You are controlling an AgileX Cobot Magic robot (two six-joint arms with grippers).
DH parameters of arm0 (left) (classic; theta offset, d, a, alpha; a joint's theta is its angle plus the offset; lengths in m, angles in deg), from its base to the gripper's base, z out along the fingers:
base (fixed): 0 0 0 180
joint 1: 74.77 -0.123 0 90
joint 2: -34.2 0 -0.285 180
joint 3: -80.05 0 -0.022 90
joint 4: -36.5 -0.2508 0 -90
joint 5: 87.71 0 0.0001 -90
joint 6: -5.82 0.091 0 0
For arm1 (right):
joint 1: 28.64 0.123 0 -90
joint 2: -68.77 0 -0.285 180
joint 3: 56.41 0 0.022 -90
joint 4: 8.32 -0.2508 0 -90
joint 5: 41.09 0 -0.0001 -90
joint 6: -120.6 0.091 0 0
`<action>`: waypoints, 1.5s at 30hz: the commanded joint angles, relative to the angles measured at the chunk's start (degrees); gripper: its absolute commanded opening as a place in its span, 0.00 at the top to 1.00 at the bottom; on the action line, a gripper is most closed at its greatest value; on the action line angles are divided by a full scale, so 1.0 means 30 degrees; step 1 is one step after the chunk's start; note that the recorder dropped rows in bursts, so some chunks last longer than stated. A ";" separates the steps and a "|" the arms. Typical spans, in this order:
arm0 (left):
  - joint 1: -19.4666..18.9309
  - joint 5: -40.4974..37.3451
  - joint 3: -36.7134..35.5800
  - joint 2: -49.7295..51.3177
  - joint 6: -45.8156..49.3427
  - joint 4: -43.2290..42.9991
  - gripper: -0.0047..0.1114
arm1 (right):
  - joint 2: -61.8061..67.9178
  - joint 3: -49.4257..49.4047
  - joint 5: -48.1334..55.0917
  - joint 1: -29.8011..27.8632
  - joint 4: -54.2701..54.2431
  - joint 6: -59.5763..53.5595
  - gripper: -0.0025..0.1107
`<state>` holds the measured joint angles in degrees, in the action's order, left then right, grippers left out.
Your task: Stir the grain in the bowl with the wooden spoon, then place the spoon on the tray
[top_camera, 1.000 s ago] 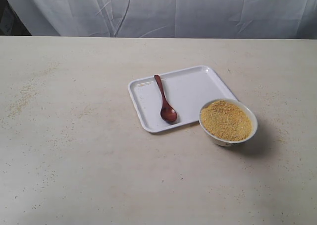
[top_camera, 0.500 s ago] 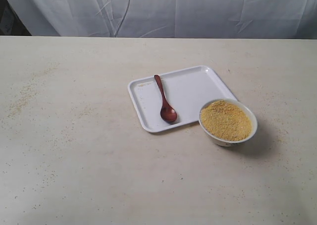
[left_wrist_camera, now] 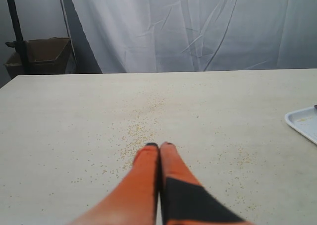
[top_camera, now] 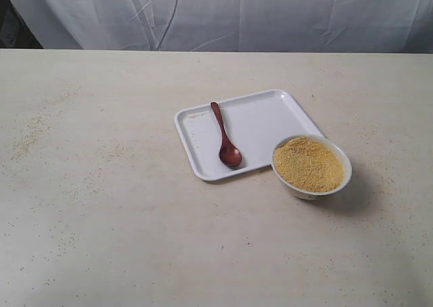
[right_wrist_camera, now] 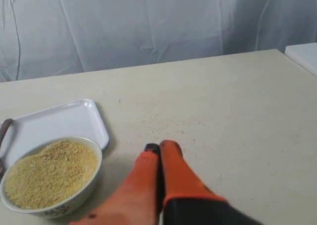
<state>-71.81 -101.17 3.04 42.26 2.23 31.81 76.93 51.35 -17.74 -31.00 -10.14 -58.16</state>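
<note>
The dark reddish-brown wooden spoon (top_camera: pixel 224 136) lies on the left half of the white tray (top_camera: pixel 270 117), its oval bowl toward the tray's near edge. Touching the tray's near right corner stands the small white bowl (top_camera: pixel 344 159) heaped with yellow-orange grain (top_camera: pixel 308 163). No arm shows in the exterior view. In the left wrist view my left gripper (left_wrist_camera: pixel 159 145) is shut and empty over bare table, with the tray's corner (left_wrist_camera: pixel 302 122) far to one side. My right gripper (right_wrist_camera: pixel 159 146) is shut and empty high over the table, well away from the bowl (right_wrist_camera: pixel 81 185) of grain (right_wrist_camera: pixel 49 173).
Loose grains (top_camera: pixel 30 132) are scattered over the beige table, thickest at the far left. A white cloth backdrop (top_camera: pixel 270 13) hangs behind the table's far edge. A brown box (left_wrist_camera: pixel 42 54) sits beyond the table's corner in the left wrist view.
</note>
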 commanded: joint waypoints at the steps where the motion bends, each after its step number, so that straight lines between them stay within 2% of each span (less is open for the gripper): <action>1: -0.0014 0.0072 -0.0071 -0.0092 -0.0064 -0.0023 0.96 | -0.0127 -0.1657 -0.0600 -0.0106 0.0039 0.0012 0.99; 45: -0.0014 0.0072 -0.0071 -0.0092 -0.0064 -0.0023 0.96 | -0.0127 -0.1657 -0.1079 -0.0106 -0.0061 0.0012 0.99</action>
<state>-71.81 -101.17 3.04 42.26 2.23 31.81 76.93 46.53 -20.60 -31.00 -10.27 -58.16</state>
